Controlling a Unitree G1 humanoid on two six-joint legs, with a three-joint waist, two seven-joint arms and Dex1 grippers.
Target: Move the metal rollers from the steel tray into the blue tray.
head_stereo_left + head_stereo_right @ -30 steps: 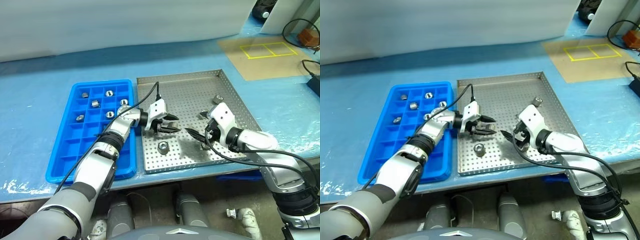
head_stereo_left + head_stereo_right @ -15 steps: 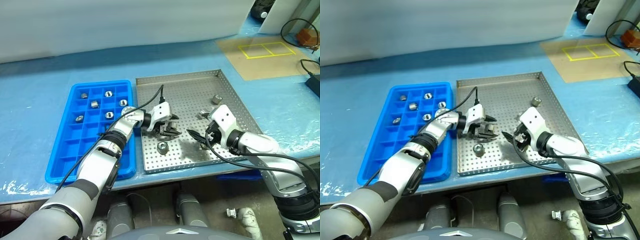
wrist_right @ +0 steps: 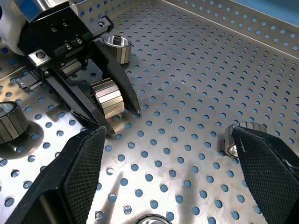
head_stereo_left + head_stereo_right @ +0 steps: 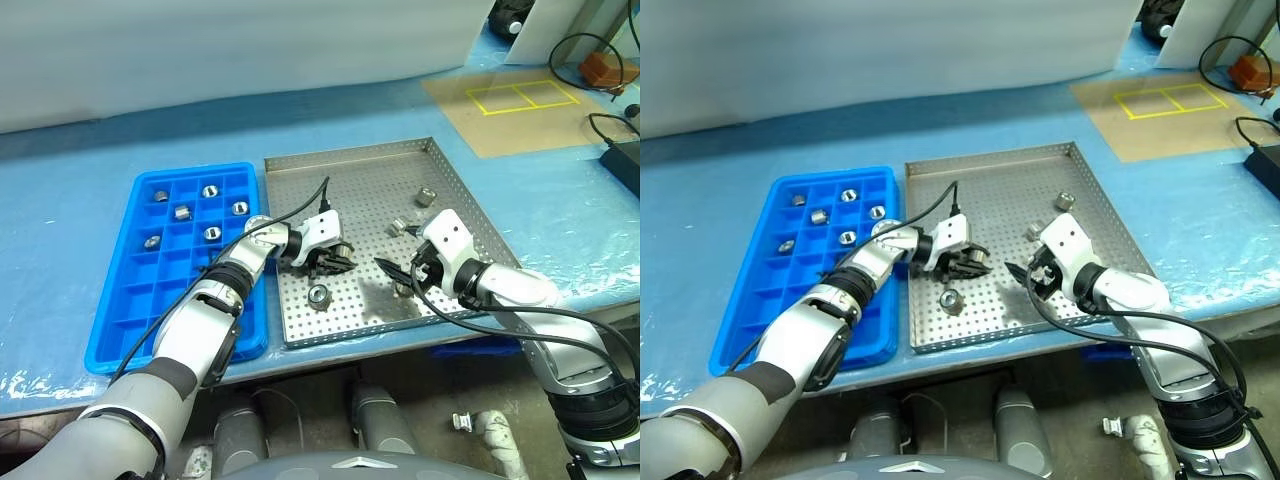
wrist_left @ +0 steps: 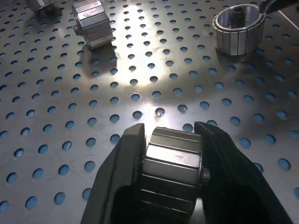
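The metal rollers: one sits clamped between the left pincer fingers on the steel tray; its wrist view shows the grip, which the head views show too. That pincer was partly open a second ago. Right pincer stands released beside it. Six rollers fill the blue tray.

The left gripper, its black fingers partly open a second ago above the perforated square steel tray, has dropped near the centre of the frame and closed on a small ridged silver metal roller there.
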